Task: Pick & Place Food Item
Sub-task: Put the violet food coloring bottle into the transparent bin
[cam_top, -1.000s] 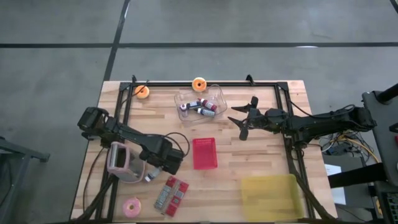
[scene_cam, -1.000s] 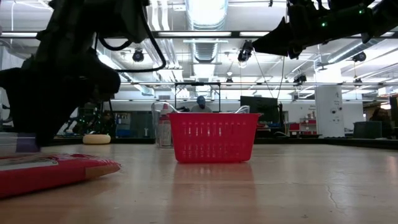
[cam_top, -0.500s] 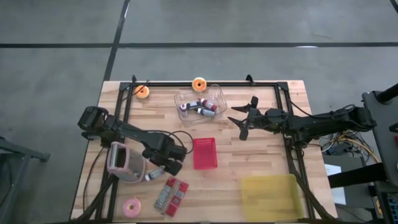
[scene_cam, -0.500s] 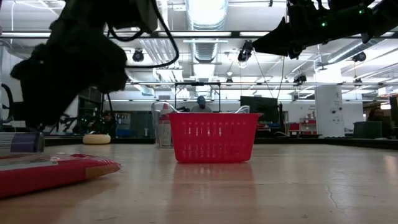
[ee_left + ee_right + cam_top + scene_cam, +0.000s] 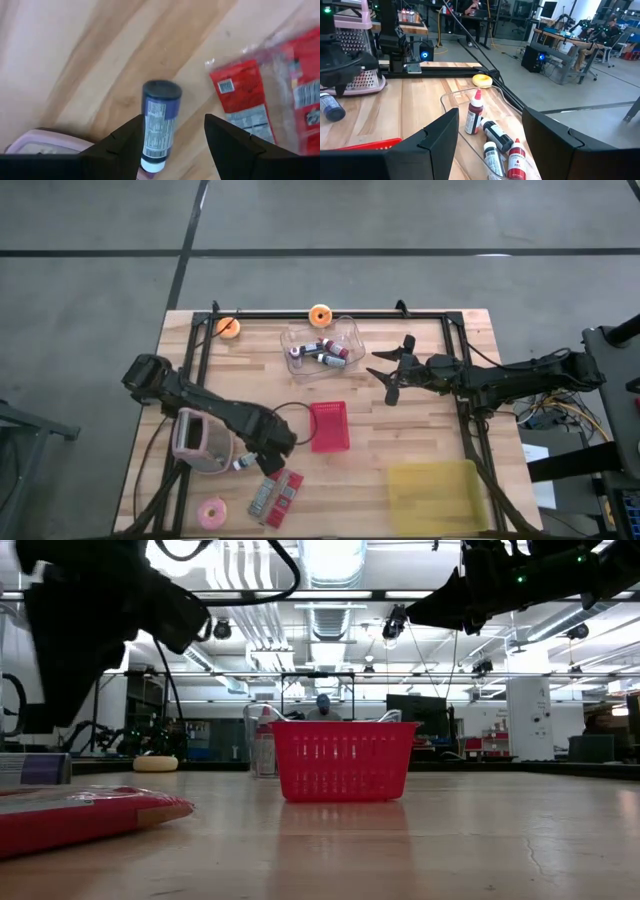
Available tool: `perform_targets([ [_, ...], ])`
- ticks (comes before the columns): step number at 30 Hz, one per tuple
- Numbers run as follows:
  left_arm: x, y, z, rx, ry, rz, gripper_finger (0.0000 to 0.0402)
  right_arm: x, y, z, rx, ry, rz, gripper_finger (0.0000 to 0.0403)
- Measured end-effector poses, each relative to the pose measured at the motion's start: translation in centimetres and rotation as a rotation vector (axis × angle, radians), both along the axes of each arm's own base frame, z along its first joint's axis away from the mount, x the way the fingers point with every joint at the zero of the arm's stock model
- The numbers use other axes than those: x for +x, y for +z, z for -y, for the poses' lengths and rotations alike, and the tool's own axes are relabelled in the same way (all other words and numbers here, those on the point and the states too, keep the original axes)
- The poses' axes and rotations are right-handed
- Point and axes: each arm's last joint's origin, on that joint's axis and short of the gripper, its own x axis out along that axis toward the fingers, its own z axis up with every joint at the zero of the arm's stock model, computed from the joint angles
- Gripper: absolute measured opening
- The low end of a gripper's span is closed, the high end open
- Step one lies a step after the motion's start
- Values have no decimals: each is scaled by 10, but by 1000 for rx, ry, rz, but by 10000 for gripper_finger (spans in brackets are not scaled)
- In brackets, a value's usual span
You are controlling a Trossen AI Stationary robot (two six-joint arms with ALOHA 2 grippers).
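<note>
A small bottle with a white cap lies on its side on the wooden table, also seen in the high view, next to a pink grater. My left gripper is open above it. Its fingers stand on either side of the bottle in the left wrist view without touching it. Red snack packets lie just beside it. A red basket stands at the table's middle. My right gripper is open and empty, held in the air at the right.
A clear container with several small bottles stands at the far middle. Two orange rings lie at the far edge. A pink ring lies at the near left and a yellow piece at the near right.
My left gripper has moved up a little, over the small bottle. In the low view the arm has risen. The bottle and packets have stayed in place.
</note>
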Motion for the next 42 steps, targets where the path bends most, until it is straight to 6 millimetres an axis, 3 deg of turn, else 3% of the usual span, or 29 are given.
perform_targets([
  [10,-7,-12,8,26,-86,34,211,0,0,0,0,0,1,215],
  [30,-23,-53,2,-35,-48,37,211,0,0,0,-2,0,0,215],
  [42,-23,-54,2,-42,-38,36,211,0,0,0,0,0,1,215],
])
